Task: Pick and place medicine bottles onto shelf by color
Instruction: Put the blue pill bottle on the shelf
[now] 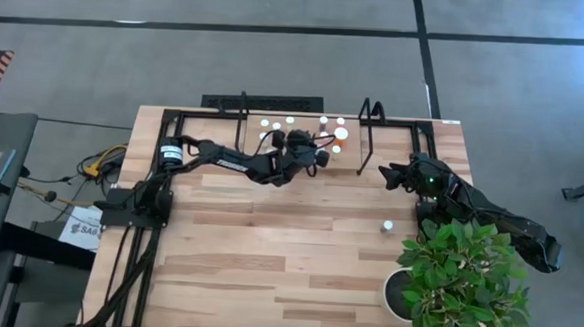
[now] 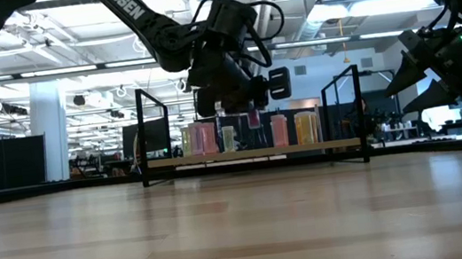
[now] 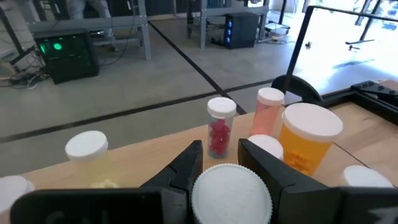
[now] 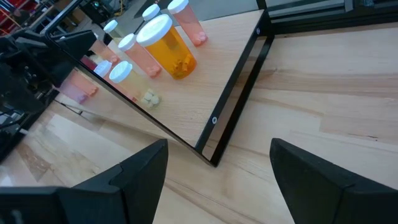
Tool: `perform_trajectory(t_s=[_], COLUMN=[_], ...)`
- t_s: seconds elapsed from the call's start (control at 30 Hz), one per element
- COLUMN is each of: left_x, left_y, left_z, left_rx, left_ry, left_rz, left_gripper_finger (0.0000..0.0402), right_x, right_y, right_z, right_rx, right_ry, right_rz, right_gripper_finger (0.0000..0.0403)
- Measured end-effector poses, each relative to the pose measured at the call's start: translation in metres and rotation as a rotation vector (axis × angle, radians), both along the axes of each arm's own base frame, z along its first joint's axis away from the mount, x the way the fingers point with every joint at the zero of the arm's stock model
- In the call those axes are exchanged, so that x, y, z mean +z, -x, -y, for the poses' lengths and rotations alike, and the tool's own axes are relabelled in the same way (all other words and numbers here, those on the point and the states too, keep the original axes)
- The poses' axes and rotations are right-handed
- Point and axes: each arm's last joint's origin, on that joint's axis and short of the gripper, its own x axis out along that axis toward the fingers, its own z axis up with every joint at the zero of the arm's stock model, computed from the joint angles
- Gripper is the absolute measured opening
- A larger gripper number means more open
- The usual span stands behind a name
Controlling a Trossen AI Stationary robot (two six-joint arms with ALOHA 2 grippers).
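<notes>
the medicine bottles [image 1: 304,124] stand in a loose row on the shelf [image 1: 258,147], which lies along the table's [image 1: 267,252] far edge. from above they are only white cap dots. the low view shows their bodies, pale pink and yellowish, lined up between the shelf's two upright black hoops [image 2: 345,110]. the left wrist view picks out a small bottle of red pills [image 3: 220,127], a pink bottle [image 3: 266,112] and a larger-capped orange bottle [image 3: 308,140] standing close together. the right wrist view shows the same orange bottle [image 4: 166,46] from the other side, with the pink ones around it.

the left gripper [image 1: 307,154] hangs over the middle of the shelf, its fingers [image 3: 189,168] pinching a white-capped bottle [image 3: 231,194]. the left wrist view shows only that bottle's cap. the low view shows a pinkish body [image 2: 252,113] hanging under the gripper, level with the row.

one more bottle [image 1: 388,227] stands alone on the table toward the right edge, well apart from the shelf. the low view shows it as a dark pink body at the picture's far right.

the right gripper [image 1: 394,175] waits just off the shelf's right end, fingers [image 4: 134,171] spread wide and holding nothing. a potted plant [image 1: 456,277] fills the near right corner.
</notes>
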Motion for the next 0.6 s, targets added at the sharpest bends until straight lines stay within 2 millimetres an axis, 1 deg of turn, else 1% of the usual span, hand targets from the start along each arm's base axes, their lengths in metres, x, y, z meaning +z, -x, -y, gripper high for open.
perform_trajectory(t_s=[0.23,0.37,0.6], left_x=[0.005,0.001,-0.007], left_y=[-0.003,-0.003,0.002], left_z=[0.015,0.020,0.022], left_rx=[0.017,0.014,0.079], left_ry=[-0.044,-0.024,0.037], left_rz=[0.016,-0.006,0.010], left_gripper_finger=[0.0080,0.0080,0.0080], right_x=[0.000,0.000,0.000], right_y=[0.000,0.000,0.000], right_z=[0.000,0.000,0.000], right_rx=[0.000,0.000,0.001], right_ry=[0.000,0.000,0.000], right_rz=[0.000,0.000,0.000], right_gripper_finger=[0.0305,0.0305,0.0305])
